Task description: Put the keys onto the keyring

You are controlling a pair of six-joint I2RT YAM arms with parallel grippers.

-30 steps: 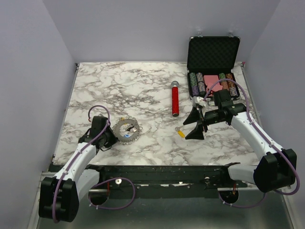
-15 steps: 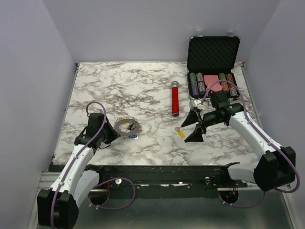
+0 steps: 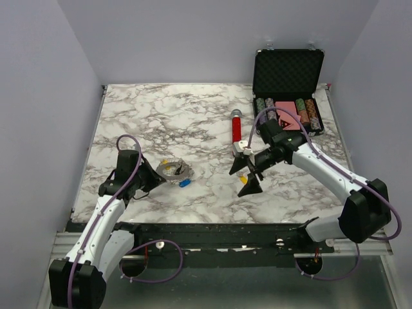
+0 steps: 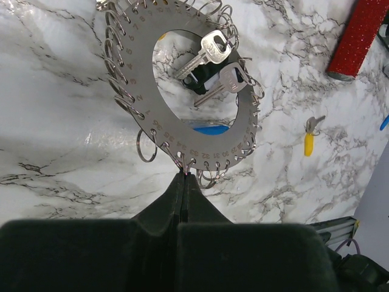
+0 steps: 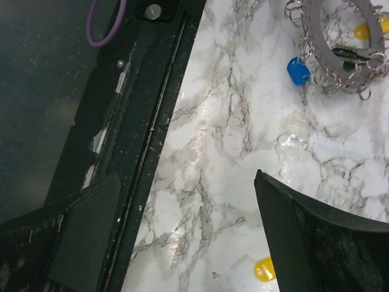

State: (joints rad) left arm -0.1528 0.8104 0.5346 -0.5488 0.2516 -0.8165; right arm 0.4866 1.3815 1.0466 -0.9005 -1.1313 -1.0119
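Silver keyring (image 4: 132,67), grey-veined white table (image 3: 193,116)

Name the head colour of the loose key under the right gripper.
Yellow; the key shows best in left wrist view.

White arm segments (image 3: 328,168), black joints (image 3: 360,215), looping purple cables (image 3: 127,136)

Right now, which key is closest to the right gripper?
The yellow-headed key lying loose by the open right gripper; the blue-headed key sits beside the keyring.
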